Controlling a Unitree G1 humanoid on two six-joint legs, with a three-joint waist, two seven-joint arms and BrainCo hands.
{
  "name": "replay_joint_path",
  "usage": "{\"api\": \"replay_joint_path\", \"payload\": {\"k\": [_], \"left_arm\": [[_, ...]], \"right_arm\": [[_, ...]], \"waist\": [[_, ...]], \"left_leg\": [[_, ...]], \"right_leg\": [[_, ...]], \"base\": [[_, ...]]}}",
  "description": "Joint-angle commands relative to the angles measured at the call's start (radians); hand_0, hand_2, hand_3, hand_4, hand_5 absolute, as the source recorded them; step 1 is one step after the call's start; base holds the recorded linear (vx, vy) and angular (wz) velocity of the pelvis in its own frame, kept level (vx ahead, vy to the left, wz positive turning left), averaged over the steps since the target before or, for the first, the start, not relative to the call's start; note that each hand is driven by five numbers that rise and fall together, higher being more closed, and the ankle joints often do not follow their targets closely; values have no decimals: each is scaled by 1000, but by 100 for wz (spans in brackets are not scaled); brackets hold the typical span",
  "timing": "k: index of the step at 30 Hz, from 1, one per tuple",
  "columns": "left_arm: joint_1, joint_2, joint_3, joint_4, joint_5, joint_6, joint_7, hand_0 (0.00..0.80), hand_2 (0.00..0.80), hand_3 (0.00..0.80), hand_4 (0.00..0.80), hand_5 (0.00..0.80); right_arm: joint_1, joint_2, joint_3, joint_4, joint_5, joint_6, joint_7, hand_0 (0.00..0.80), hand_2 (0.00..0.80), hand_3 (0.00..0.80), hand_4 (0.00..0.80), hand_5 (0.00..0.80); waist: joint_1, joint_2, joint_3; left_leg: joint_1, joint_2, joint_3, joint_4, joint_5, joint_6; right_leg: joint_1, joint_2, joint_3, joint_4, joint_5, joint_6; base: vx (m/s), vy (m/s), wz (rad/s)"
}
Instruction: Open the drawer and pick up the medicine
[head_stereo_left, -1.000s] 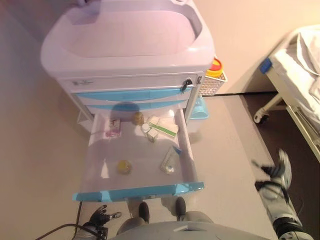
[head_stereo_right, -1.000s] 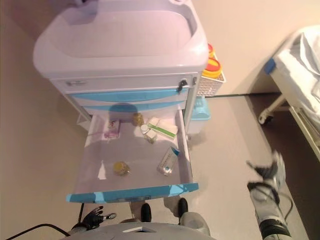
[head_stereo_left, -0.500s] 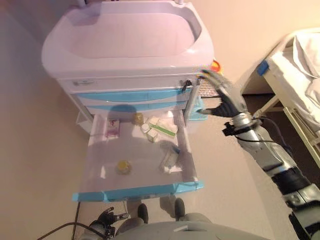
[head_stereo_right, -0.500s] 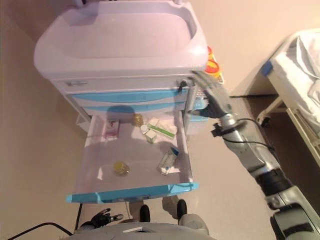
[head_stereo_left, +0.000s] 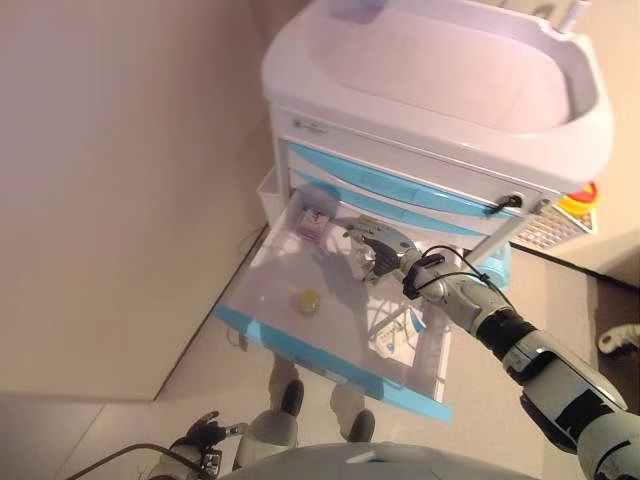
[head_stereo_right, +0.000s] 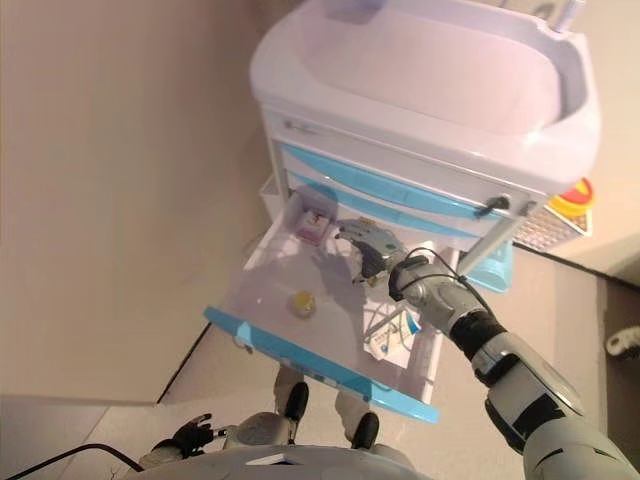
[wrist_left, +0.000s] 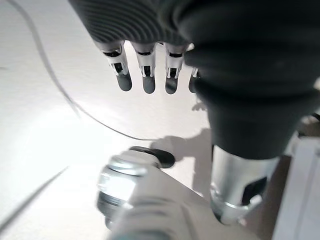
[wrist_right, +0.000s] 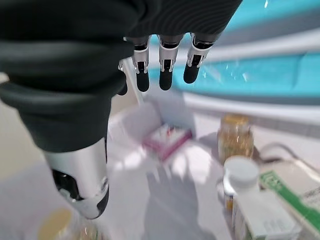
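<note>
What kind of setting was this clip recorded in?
Most likely a hospital or clinic room. A wheeled medical cart with blue-fronted drawers stands against the wall, and its open drawer holds medicine boxes and a small bottle. The right robot hand hovers open over them.

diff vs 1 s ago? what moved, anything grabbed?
The right robot hand swung in from beside the white-and-blue medical cart to hover over the back of its open bottom drawer, fingers open, holding nothing. The camera view shifted too. The left robot hand stays low; the medicines look unmoved.
</note>
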Motion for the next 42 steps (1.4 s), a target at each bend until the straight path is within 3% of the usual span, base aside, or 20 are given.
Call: {"api": "replay_joint_path", "payload": {"k": [1, 8, 19, 29, 42], "left_arm": [[-14, 22, -37, 48, 9, -38, 2, 0, 0, 0, 0, 0], [-13, 27, -35, 51, 11, -49, 3, 0, 0, 0, 0, 0], [-16, 56, -59, 12, 19, -85, -13, 0, 0, 0, 0, 0], [-25, 62, -67, -10, 16, -87, -11, 0, 0, 0, 0, 0], [-18, 43, -90, -18, 11, -91, -6, 0, 0, 0, 0, 0]], "right_arm": [[-113, 14, 48, 56, -55, 3, -8, 0, 0, 0, 0, 0], [-125, 36, 65, 116, -85, 7, 0, 0, 0, 0, 0, 0], [-139, 87, 123, 238, -213, -1, 21, 0, 0, 0, 0, 0], [-133, 98, 134, 239, -215, -17, -2, 0, 0, 0, 0, 0], [-125, 136, 110, 268, -226, -9, -98, 0, 0, 0, 0, 0]], "waist": [[49, -21, 20], [70, -27, 28], [130, -40, 67], [138, -42, 67], [145, -18, 69]], "left_leg": [[11, -40, -8, 2, -119, -2], [9, -45, -30, 10, -121, -2], [-15, -50, -103, 16, -104, -4], [-38, -48, -116, 5, -83, -11], [-48, -50, -125, 2, -76, -13]], "right_leg": [[13, -21, -16, 45, -59, 33], [18, -21, -30, 50, -65, 29], [22, -7, -60, 51, -74, 19], [11, -7, -76, 42, -73, 20], [8, -16, -88, 44, -76, 25]], "base": [[11, -17, 40], [14, -4, 20], [8, -20, 15], [0, 7, 6], [-5, 15, 2]]}}
